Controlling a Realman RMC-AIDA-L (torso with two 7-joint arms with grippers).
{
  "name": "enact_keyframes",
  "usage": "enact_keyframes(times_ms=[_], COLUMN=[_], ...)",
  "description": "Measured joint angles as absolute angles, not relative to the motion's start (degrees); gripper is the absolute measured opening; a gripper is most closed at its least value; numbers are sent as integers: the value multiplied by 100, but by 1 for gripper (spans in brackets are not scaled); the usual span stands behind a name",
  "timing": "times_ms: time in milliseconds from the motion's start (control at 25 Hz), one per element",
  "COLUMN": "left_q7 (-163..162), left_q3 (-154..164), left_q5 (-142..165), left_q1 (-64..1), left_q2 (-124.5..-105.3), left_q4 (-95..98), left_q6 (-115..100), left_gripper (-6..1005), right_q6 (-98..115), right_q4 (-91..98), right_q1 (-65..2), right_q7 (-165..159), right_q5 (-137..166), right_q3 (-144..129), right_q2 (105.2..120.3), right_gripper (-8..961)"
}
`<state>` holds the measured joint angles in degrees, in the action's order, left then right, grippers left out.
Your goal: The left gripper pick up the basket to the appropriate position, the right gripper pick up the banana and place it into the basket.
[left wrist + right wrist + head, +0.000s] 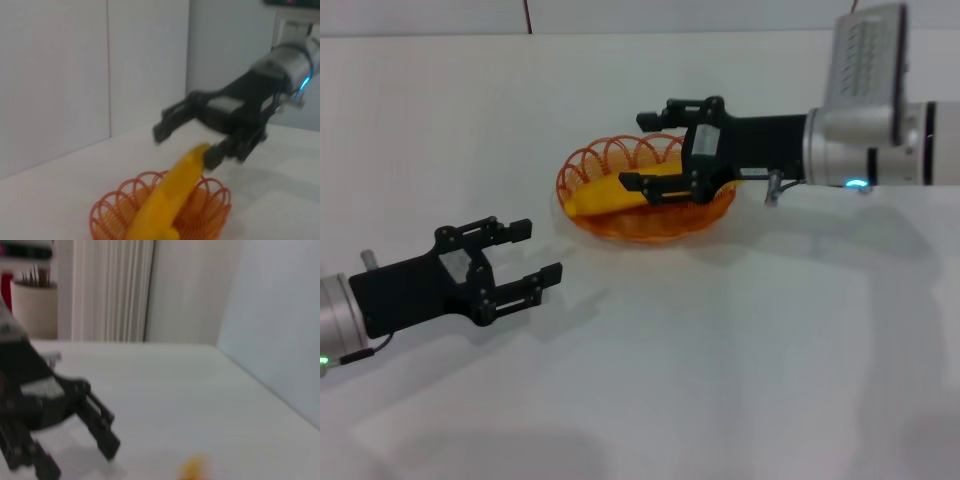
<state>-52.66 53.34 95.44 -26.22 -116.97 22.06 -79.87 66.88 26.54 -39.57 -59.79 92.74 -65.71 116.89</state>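
From the head camera I see the shallow orange wire basket (pixel 650 222) with its looped, scalloped rim sitting on the white table (pixel 740 360), a little past the middle of my workspace. The smooth, curved, bright yellow plastic-looking banana (pixel 610 195) lies inside it, one end resting low toward my left side of the basket and the body running up toward the right.

My right gripper (pixel 642 150), the black two-fingered claw on the black arm with a silver-grey section behind it, reaches in from the right and hangs over the basket. Its jaws stand wide apart, one finger over the far rim and the other just over the banana's upper side. I cannot tell from here whether that lower finger touches the fruit, but the claw is not closed on anything.

In the left wrist camera the banana (pixel 167 205) slants up out of the basket (pixel 210 210), its raised tip just beside the lower finger of the right gripper (pixel 185 145), again spread wide.

My left gripper (pixel 542 250), the other black claw, sits nearer to me and to the left, apart from the basket, jaws open and empty, pointing toward it. The right wrist camera shows the left gripper (pixel 82 457) above the table, and a blurred yellow patch at the frame edge that I cannot identify for sure.
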Motion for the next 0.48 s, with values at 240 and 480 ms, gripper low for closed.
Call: enact_keyframes(times_ms=[240,480], left_q7=[-5265,-5257], left_q3=[5289,5104], left_q5=[9544,9544], left_q1=[-2497,-2417], left_q2=[-11677,-11668], left_q4=[2269,2272], left_q6=[-7990,-7989], left_gripper=[701,700], right_q6=[7629,8139], right_q4=[4083,4044], right_q1=[-2707,-1870], right_q7=[-6651,-6525], right_q5=[9214,9256], right_q3=[-6298,-5596], right_q2=[11577,11420], right_gripper=[802,796])
